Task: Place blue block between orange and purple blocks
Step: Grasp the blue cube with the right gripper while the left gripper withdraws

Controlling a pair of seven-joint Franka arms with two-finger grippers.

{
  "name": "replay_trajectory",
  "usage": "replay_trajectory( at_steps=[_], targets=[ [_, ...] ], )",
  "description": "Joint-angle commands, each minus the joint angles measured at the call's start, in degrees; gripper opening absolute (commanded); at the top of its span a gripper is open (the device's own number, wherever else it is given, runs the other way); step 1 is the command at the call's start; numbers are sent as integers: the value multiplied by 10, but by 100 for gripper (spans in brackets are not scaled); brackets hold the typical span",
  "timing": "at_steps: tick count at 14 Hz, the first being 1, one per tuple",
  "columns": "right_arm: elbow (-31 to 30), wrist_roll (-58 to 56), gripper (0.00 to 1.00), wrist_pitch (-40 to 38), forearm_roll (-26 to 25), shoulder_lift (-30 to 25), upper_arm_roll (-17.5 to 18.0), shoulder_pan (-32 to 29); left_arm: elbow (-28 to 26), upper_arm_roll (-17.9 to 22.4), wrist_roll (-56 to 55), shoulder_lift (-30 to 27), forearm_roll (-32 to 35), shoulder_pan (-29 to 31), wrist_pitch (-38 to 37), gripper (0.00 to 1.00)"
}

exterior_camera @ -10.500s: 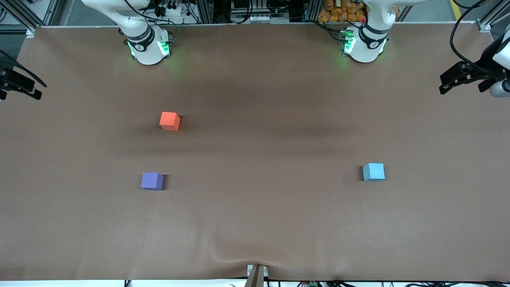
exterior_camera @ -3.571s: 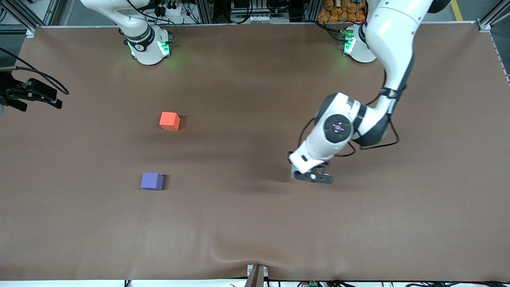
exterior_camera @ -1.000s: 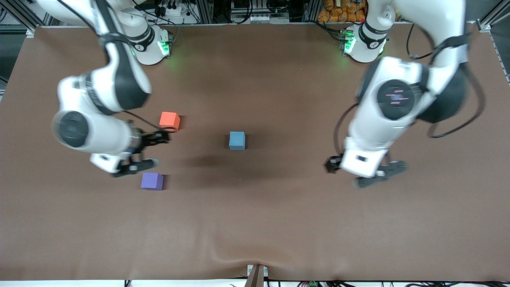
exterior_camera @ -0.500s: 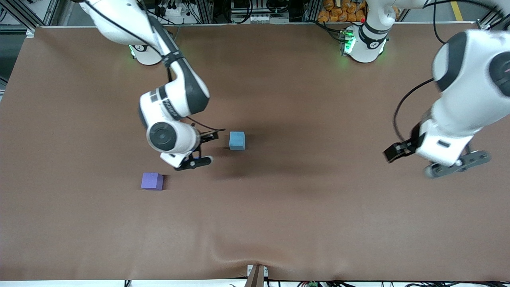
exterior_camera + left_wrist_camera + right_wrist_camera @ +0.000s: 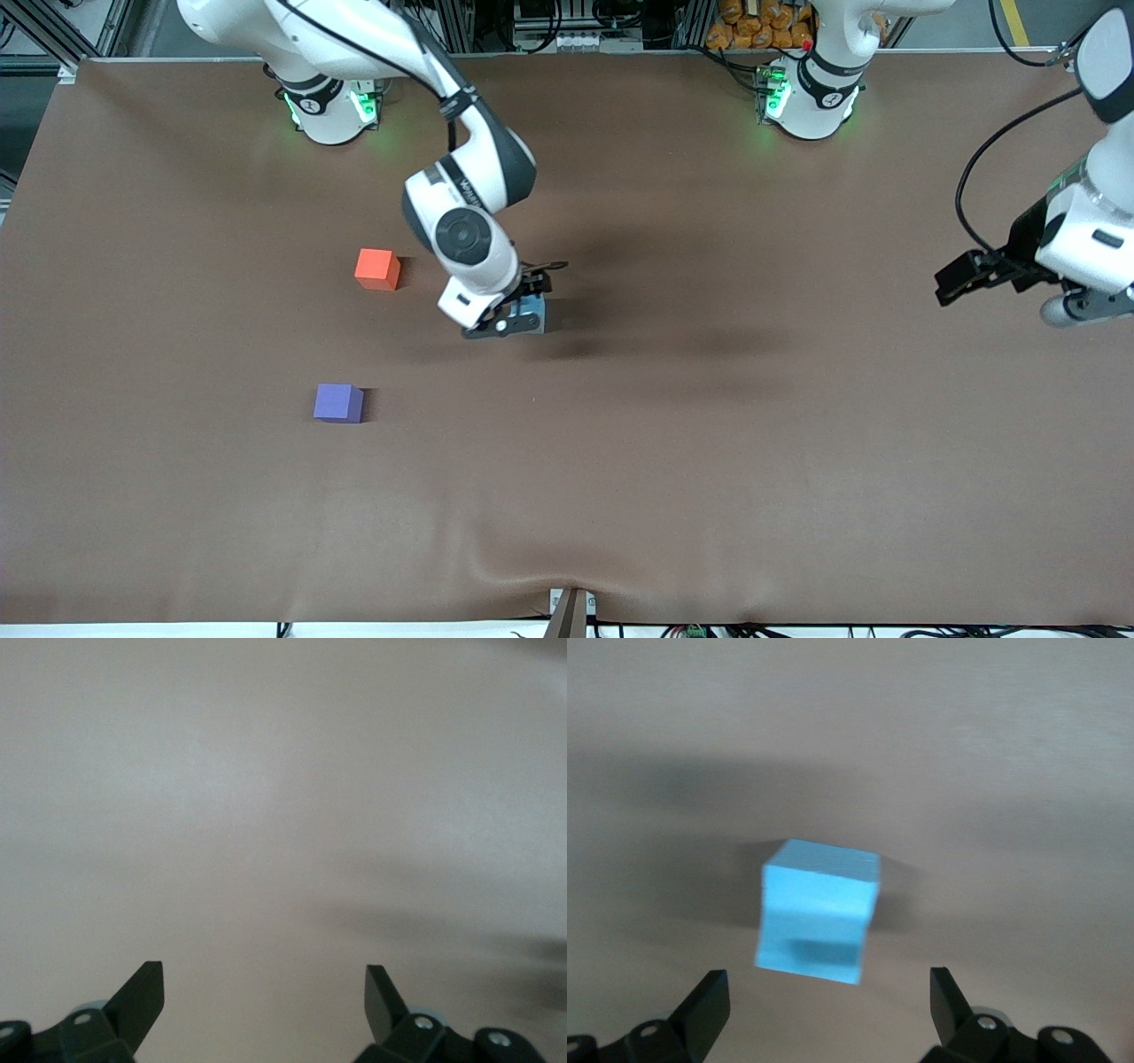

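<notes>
We see the small light sky-blue matte cube [image 5: 532,310] on the brown-covered bench [image 5: 673,461], mostly hidden in the front view by the right gripper [image 5: 518,308] above it. The right wrist view shows the cube [image 5: 818,910] whole, ahead of that gripper's [image 5: 830,1001] spread, empty fingers. The bright orange-red matte cube [image 5: 376,268] and violet-purple matte cube [image 5: 337,402] lie apart, toward the right arm's end. The left gripper [image 5: 1019,288], released and empty, hangs high over the bench.
</notes>
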Motion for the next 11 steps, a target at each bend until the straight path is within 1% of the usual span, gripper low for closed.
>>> replay_trajectory(
  at_steps=[1, 2, 3, 4, 9, 10, 11],
  targets=[
    [-40, 1, 100, 76, 3, -5, -8, 22, -47, -3, 14, -45, -8, 4, 8, 100],
    [-40, 1, 100, 95, 1, 14, -8, 24, -47, -3, 29, -47, -8, 4, 8, 100],
    [-39, 1, 100, 106, -1, 23, -8, 26, -47, -3, 43, -50, -8, 19, 8, 100],
    [-39, 0, 100, 107, -1, 24, -8, 28, -47, -6, 50, -50, -9, 26, 8, 100],
    [-39, 0, 100, 104, -1, 23, -10, 22, -43, -7, 58, -47, -15, 26, 7, 100],
    [-35, 6, 100, 103, 0, 23, -10, 23, -42, -7, 58, -46, -16, 26, 7, 100],
    [-32, 35, 100, 103, 0, 24, -10, 22, -39, -6, 59, -45, -16, 26, 7, 100]
  ],
)
